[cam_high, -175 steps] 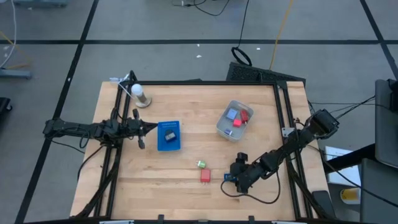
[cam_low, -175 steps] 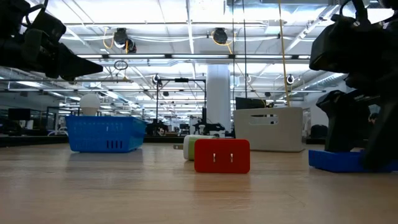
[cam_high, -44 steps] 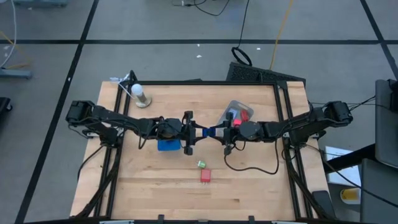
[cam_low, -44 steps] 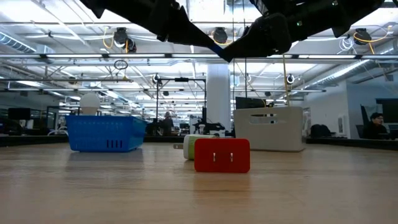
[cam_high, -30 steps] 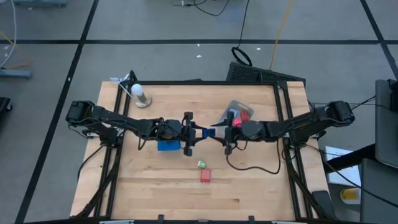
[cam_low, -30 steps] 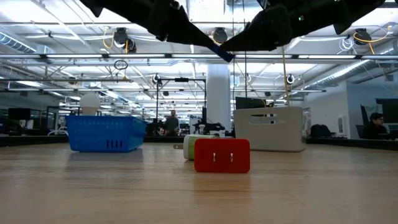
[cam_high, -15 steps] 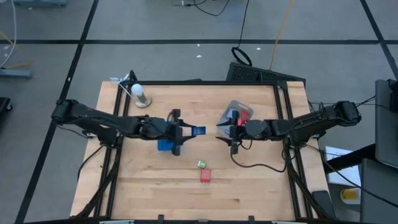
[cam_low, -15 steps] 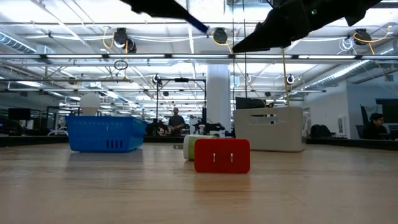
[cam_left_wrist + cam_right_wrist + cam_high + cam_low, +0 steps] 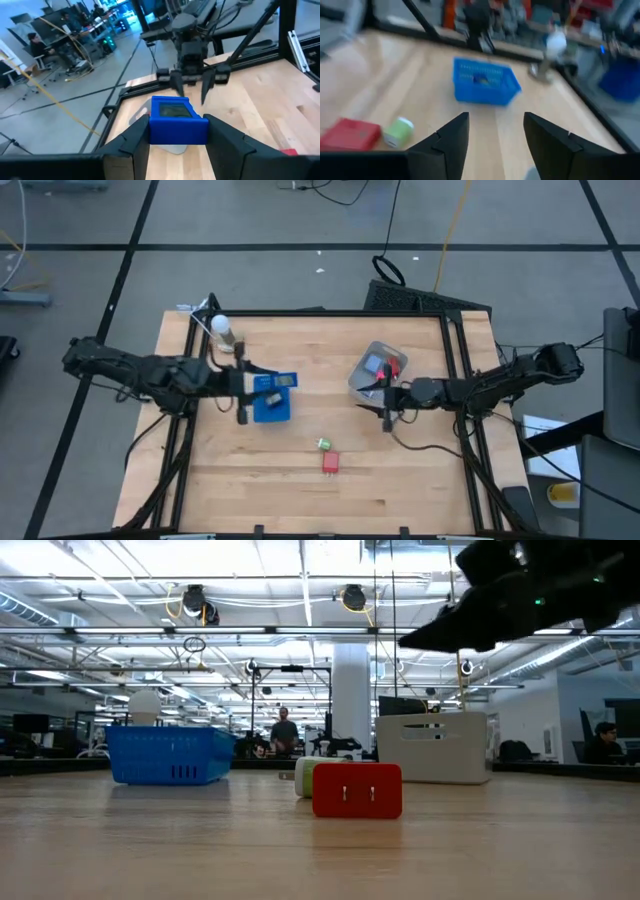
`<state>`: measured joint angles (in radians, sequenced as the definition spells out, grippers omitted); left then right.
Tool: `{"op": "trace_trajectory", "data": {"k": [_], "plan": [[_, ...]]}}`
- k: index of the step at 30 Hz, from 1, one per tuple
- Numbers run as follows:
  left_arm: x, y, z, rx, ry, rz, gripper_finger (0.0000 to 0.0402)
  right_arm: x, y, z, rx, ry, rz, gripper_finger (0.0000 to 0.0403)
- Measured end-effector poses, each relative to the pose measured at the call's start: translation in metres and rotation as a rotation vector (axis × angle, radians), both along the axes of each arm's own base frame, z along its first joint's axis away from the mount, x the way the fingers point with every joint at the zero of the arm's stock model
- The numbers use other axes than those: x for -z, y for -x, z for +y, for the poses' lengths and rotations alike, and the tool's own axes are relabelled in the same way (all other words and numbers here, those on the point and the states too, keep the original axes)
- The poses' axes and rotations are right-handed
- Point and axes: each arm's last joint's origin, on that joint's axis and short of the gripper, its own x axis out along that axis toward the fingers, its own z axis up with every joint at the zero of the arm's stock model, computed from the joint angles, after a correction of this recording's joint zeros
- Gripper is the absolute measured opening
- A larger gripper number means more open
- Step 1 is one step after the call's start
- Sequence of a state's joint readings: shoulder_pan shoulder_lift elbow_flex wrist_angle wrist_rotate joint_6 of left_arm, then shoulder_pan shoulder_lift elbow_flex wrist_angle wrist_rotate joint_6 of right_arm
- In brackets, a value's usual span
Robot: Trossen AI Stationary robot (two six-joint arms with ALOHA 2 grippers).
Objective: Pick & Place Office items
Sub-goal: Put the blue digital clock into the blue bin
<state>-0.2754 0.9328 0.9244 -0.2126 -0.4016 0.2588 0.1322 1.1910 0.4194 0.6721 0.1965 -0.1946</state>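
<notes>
The left gripper (image 9: 177, 131) is clamped on a blue block (image 9: 178, 121) above the blue tray (image 9: 271, 407), left of centre. The right gripper (image 9: 492, 132) is closing, empty. If released off-centre, the block could miss the tray.

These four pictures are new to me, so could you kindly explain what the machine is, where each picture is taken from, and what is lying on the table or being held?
It is a robot with two dark arms at a wooden table. One picture looks straight down, one looks level across the tabletop, and two come from cameras on the arms' wrists.

The left gripper holds a dark blue block over the blue basket. The right gripper is open and empty, hanging near the clear tub, which holds a few small coloured pieces.

A red block and a green piece lie on the table. A white ball on a stand sits near a far corner.
</notes>
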Motion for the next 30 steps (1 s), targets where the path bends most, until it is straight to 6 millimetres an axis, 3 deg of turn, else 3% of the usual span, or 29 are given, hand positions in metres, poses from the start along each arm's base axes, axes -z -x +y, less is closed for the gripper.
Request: {"op": "trace_trajectory", "data": {"k": [6,13,17,23,30], "plan": [[0.012,0.033,0.005,-0.029,0.015,-0.05,0.0158,0.001,0.033,-0.002,-0.063,-0.06,-0.164,0.0138],[0.048,0.066,0.015,-0.017,0.06,-0.074,0.0158,0.013,0.063,-0.007,-0.058,-0.11,-0.209,0.0051],[0.069,0.081,0.02,-0.025,0.071,-0.131,0.0158,0.014,0.07,-0.008,-0.06,-0.109,-0.241,0.0006],[0.099,0.097,0.024,0.07,0.044,-0.24,0.0158,0.014,0.07,-0.008,-0.061,-0.116,-0.247,0.001],[0.136,0.095,0.029,0.098,0.068,-0.25,0.0158,0.015,0.07,-0.008,-0.061,-0.116,-0.239,0.0003]]}}
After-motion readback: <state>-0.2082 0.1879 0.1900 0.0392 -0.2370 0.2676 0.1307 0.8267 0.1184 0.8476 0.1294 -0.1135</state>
